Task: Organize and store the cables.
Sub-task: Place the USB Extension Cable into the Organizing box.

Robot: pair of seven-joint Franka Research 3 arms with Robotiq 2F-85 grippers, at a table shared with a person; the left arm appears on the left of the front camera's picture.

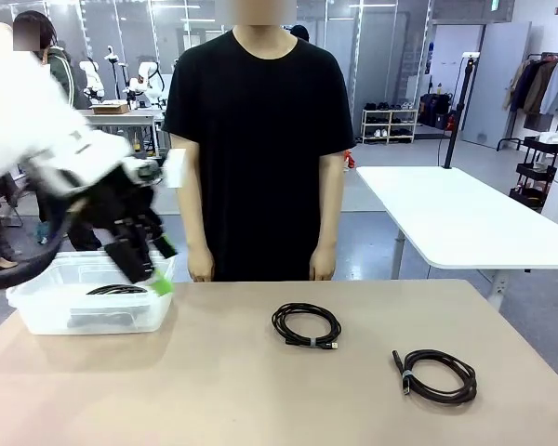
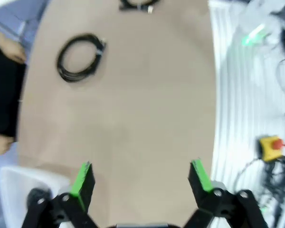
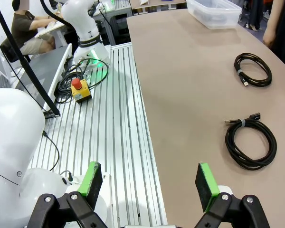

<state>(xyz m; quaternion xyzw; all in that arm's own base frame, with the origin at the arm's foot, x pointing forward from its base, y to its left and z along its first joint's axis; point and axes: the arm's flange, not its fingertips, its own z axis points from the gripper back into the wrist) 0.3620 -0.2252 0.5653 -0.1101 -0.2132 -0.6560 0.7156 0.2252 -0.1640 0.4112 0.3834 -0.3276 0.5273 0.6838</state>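
Two coiled black cables lie on the tan table: one at the middle [image 1: 306, 325] and one at the right [image 1: 435, 374]. A third coiled cable [image 1: 116, 290] rests inside the clear plastic bin [image 1: 37, 316] at the table's left. My left gripper [image 1: 163, 268] moves, motion-blurred, high over the table beside the bin's right end. In the left wrist view this gripper [image 2: 141, 178] is open and holds nothing, with the middle cable [image 2: 80, 57] far ahead. My right gripper [image 3: 148, 180] is open and holds nothing at the table's near edge, with both cables [image 3: 251, 142] [image 3: 252, 70] ahead of it.
A person in a black shirt stands at the far edge, hands [image 1: 200, 269] hanging near the table. Beside the table run ribbed metal rails [image 3: 118, 118] carrying a red stop button [image 3: 80, 90] and loose wires. A white table [image 1: 465, 214] stands behind at the right.
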